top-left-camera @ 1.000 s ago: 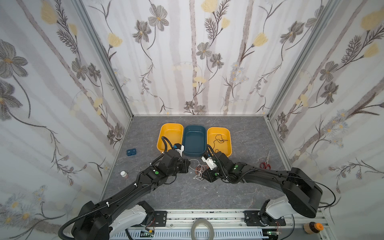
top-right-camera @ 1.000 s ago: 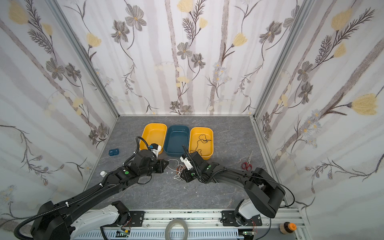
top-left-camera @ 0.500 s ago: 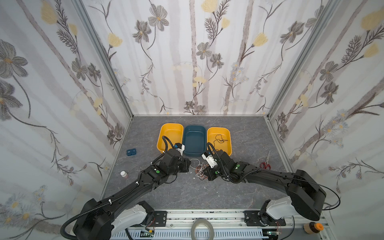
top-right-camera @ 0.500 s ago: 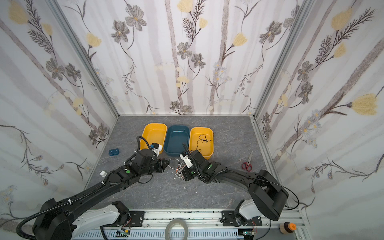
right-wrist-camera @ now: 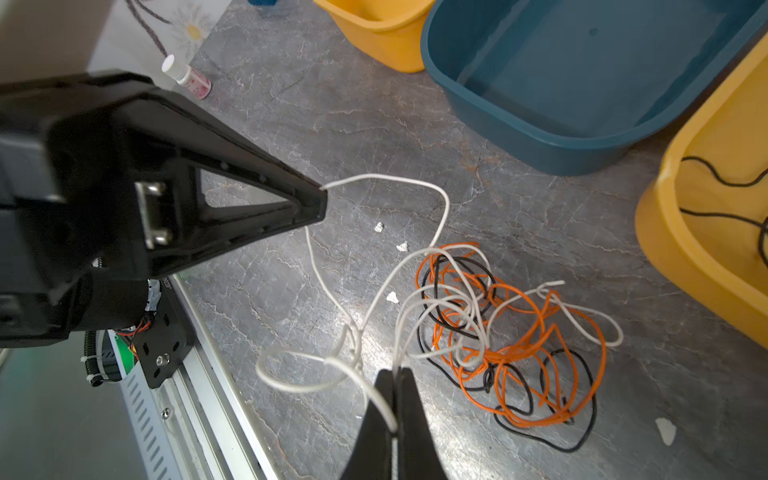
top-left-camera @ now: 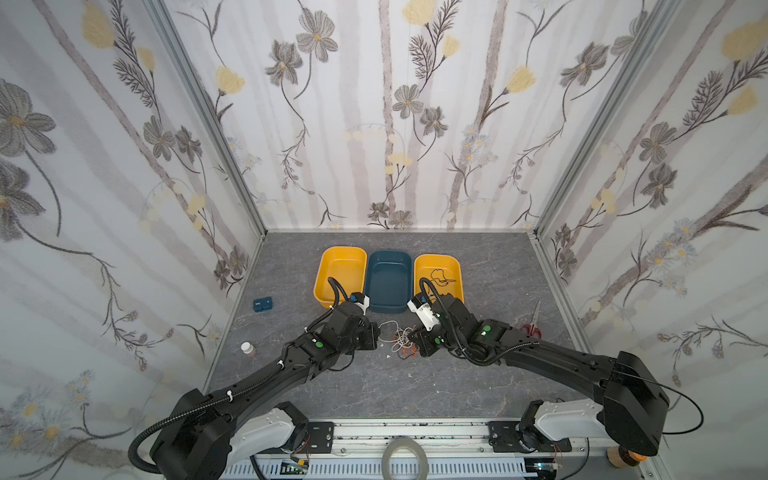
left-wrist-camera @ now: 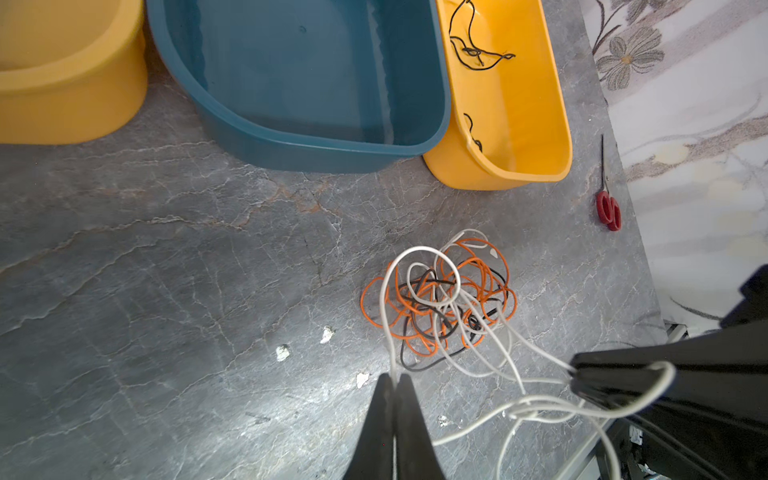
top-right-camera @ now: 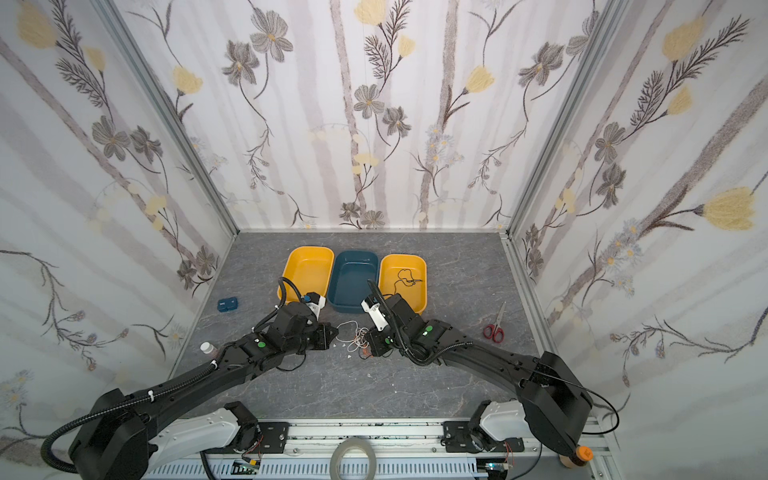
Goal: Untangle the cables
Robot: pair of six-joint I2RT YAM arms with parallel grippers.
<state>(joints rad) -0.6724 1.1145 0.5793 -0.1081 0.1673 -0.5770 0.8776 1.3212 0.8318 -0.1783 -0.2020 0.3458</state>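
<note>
The cables point(top-left-camera: 401, 338) lie in a loose tangle of orange, white and black on the grey tabletop point(top-left-camera: 374, 386), between the two grippers and nearer than the row of three trays.

The left gripper point(left-wrist-camera: 395, 378) has its jaws pressed together on a white cable point(left-wrist-camera: 384, 316) that rises out of the tangle. The right wrist view shows the strand leaving its tip. The right gripper point(right-wrist-camera: 392, 372) is likewise pinched narrow on a white strand – whether it is the same cable, I cannot tell. White loops sag between the two grippers, just above the tabletop.

At the far side stand the left yellow tray point(top-left-camera: 340, 270), the blue tray point(top-left-camera: 388, 278) and the right yellow tray point(top-left-camera: 436, 256), side by side. A black cable point(top-left-camera: 440, 276) lies curled in the right yellow tray – apart from the tangle.

Red-handled scissors point(top-left-camera: 534, 324) lie far to the right. A small bottle point(top-left-camera: 248, 348) and a blue box point(top-left-camera: 262, 304) sit to the left.
</note>
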